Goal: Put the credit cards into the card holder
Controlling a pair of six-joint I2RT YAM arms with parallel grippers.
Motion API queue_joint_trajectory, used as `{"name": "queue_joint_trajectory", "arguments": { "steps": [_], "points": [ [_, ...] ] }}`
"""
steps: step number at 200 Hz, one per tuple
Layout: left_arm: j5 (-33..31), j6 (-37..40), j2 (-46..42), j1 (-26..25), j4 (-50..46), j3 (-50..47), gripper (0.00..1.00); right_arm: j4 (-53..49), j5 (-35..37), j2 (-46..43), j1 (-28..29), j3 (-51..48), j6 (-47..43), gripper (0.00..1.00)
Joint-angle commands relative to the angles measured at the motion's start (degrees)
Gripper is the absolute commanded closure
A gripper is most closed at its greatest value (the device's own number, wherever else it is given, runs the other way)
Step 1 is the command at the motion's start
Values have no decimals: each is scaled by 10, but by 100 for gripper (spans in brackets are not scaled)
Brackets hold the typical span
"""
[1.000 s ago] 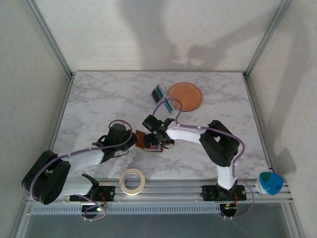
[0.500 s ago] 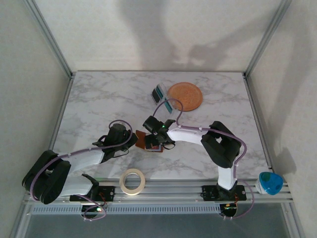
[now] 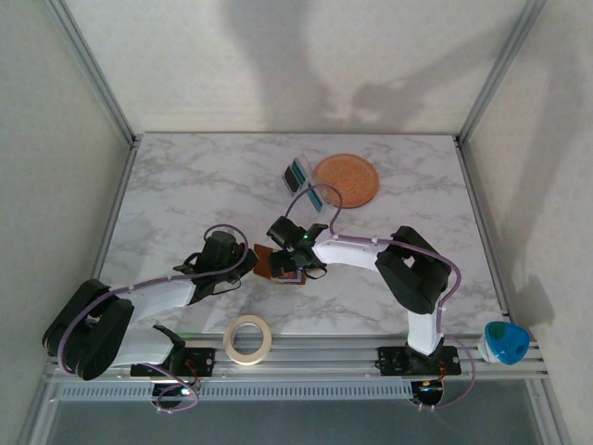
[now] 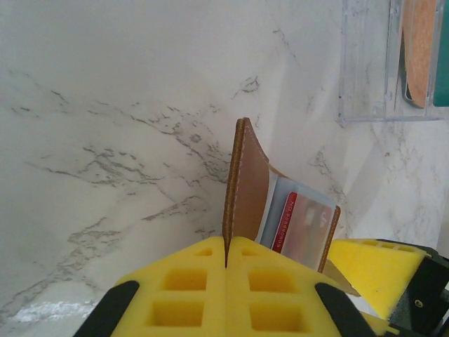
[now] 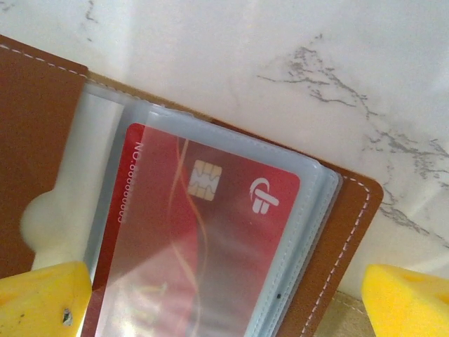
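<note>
Right wrist, red chip card (image 5: 203, 232), white logo (image 5: 264, 196), inside card holder (image 5: 31, 126)

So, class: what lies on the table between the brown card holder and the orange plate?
In the top view, a teal card lies between the card holder and the plate.

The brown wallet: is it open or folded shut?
Open. The left gripper pinches one flap of the brown wallet upright, baring the clear inner pockets with a red card tucked inside.
</note>
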Motion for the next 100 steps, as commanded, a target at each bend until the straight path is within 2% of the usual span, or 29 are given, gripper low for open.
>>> {"name": "queue_joint_trajectory", "arguments": {
  "steps": [1,41,100],
  "points": [
    [-14,-5,3,-5,-5,13,100,-5,34,3,3,-17,-1,1],
    [-14,-6,4,-5,-6,13,100,-13,47,-21,3,-41,2,1],
    [-14,-6,5,-5,-7,12,100,-33,3,-65,2,-32,9,1]
  ]
}}
